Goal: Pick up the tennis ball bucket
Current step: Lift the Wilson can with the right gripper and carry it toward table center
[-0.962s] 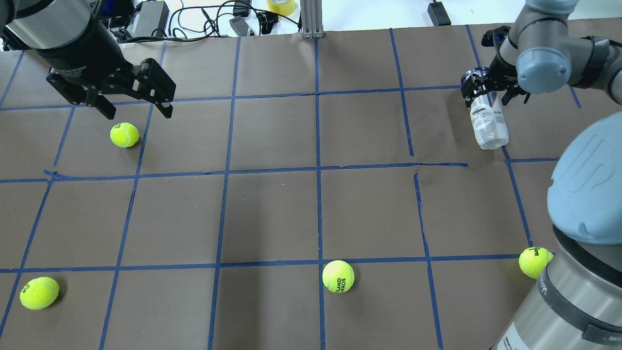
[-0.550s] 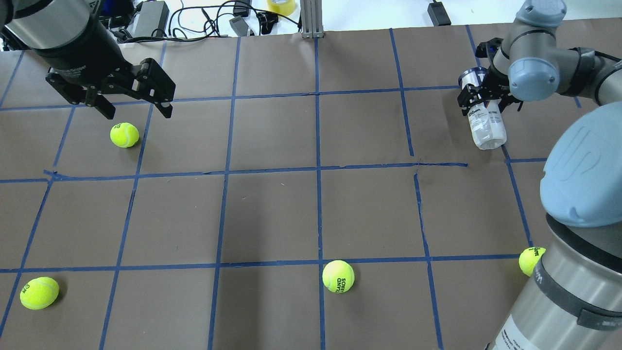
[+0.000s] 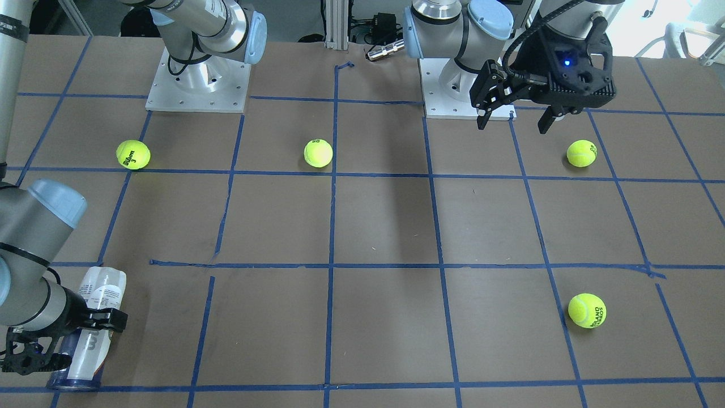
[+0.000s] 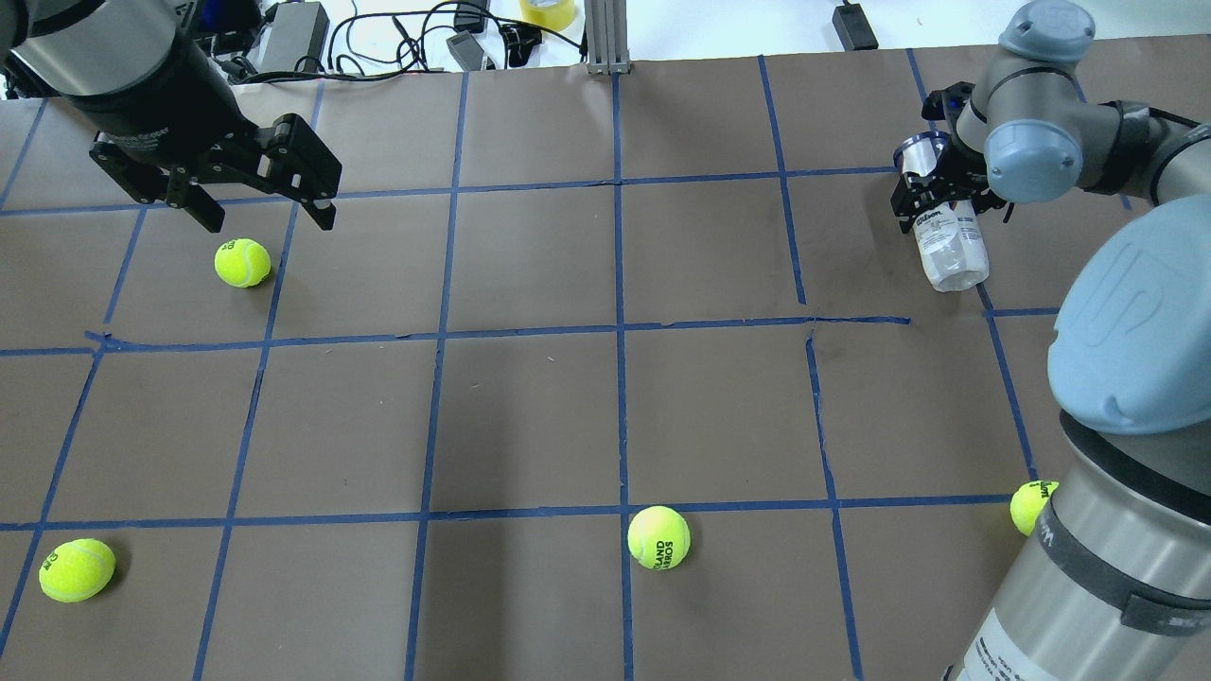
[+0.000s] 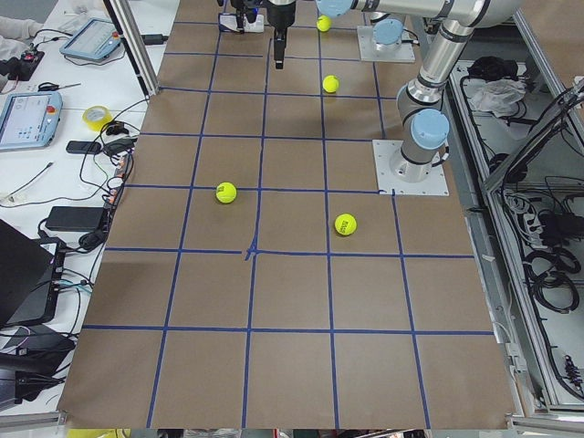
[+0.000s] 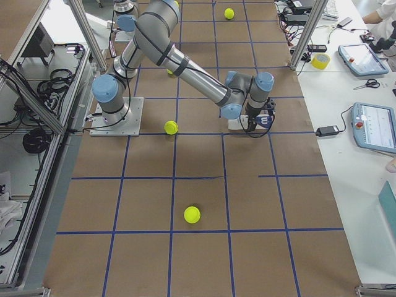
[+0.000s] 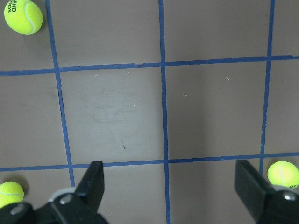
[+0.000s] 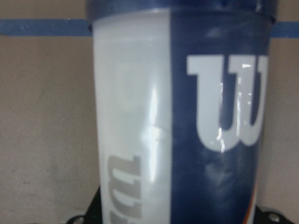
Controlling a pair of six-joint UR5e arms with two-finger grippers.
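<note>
The tennis ball bucket [image 4: 953, 253] is a clear tube with a white and navy Wilson label and a dark blue rim. It is at the table's far right and also shows in the front-facing view [image 3: 95, 309]. My right gripper [image 4: 938, 196] is closing around its middle but is still wide open. I cannot tell whether its clear end touches the table. The label fills the right wrist view [image 8: 187, 126]. My left gripper [image 4: 260, 203] is open and empty, above the table at the far left, with its fingers [image 7: 93, 186] spread wide.
Several yellow-green tennis balls lie on the brown paper: one below the left gripper [image 4: 242, 262], one front left [image 4: 77, 570], one front middle [image 4: 658, 537], one by the right arm's base [image 4: 1033, 506]. Cables and power bricks [image 4: 293, 38] lie beyond the far edge.
The right arm's wrist and elbow have swung a little, and the tube between its fingers has shifted slightly with them. The left arm and the balls have not moved.
</note>
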